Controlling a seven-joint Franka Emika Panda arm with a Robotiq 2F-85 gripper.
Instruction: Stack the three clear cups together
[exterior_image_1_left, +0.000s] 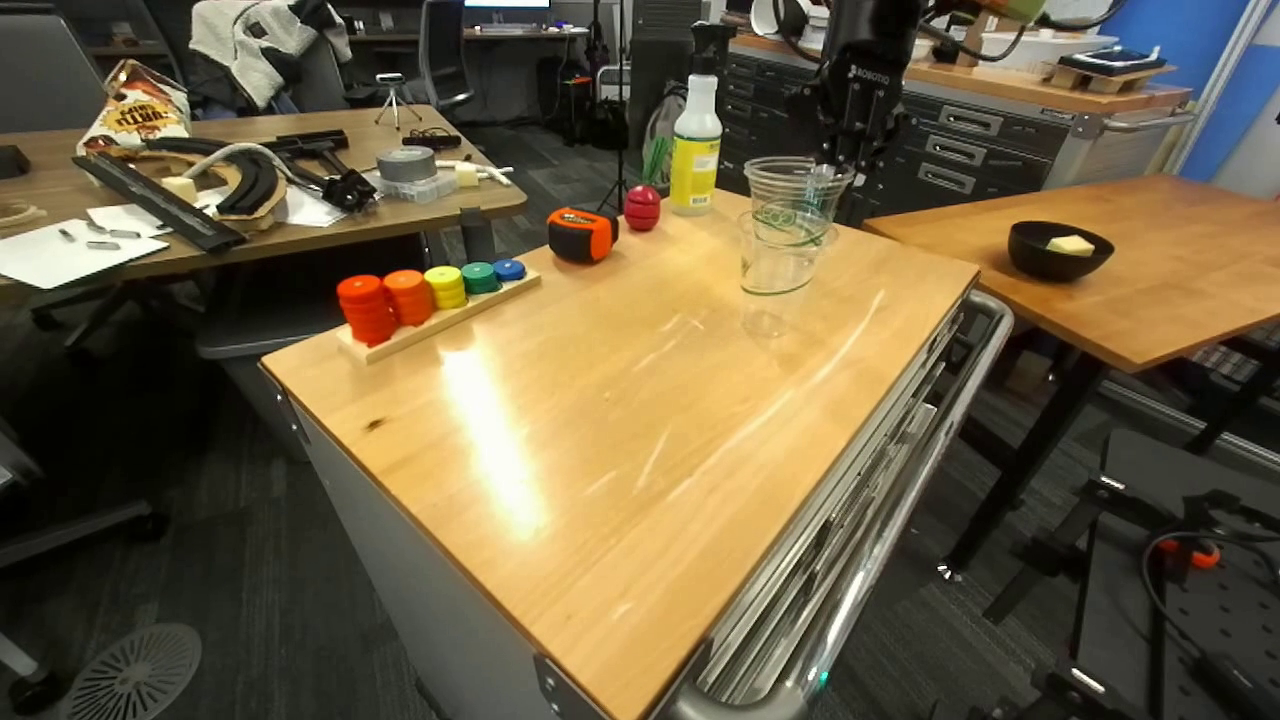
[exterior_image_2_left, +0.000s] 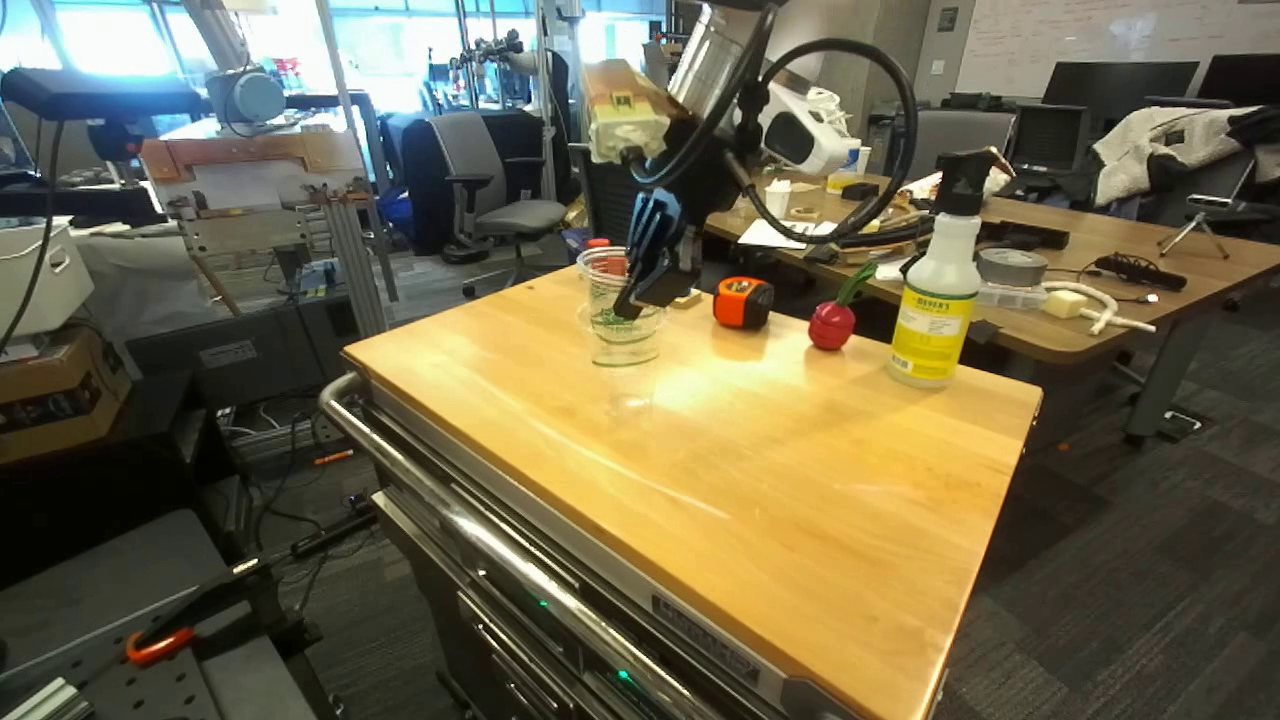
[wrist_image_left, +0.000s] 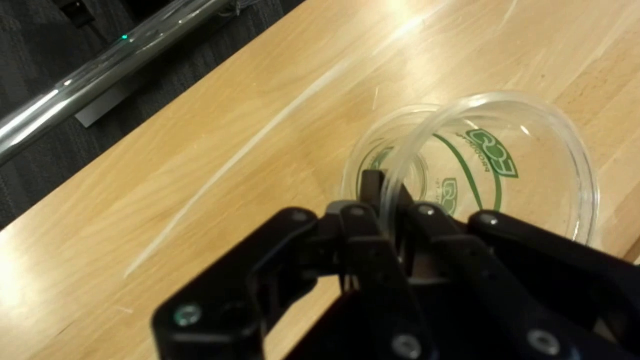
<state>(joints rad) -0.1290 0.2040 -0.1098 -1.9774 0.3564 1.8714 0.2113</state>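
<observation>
Clear cups with green print stand near the far right edge of the wooden cart top in the first exterior view. My gripper (exterior_image_1_left: 838, 160) is shut on the rim of an upper clear cup (exterior_image_1_left: 780, 188), one finger inside and one outside the wall, as the wrist view shows (wrist_image_left: 387, 192). This cup overlaps the top of a lower clear cup (exterior_image_1_left: 768, 272), which stands upright on the surface. In the wrist view the upper cup (wrist_image_left: 492, 152) is offset to the right of the lower cup (wrist_image_left: 365, 142). I cannot tell how deep it sits. A third cup cannot be told apart.
A yellow-labelled spray bottle (exterior_image_1_left: 695, 150), a red radish-like toy (exterior_image_1_left: 642, 208), an orange tape measure (exterior_image_1_left: 583, 236) and a rack of coloured rings (exterior_image_1_left: 430, 300) line the far edge. A metal handle bar (exterior_image_1_left: 900, 520) runs along the cart's side. A black bowl (exterior_image_1_left: 1058, 255) sits on another table.
</observation>
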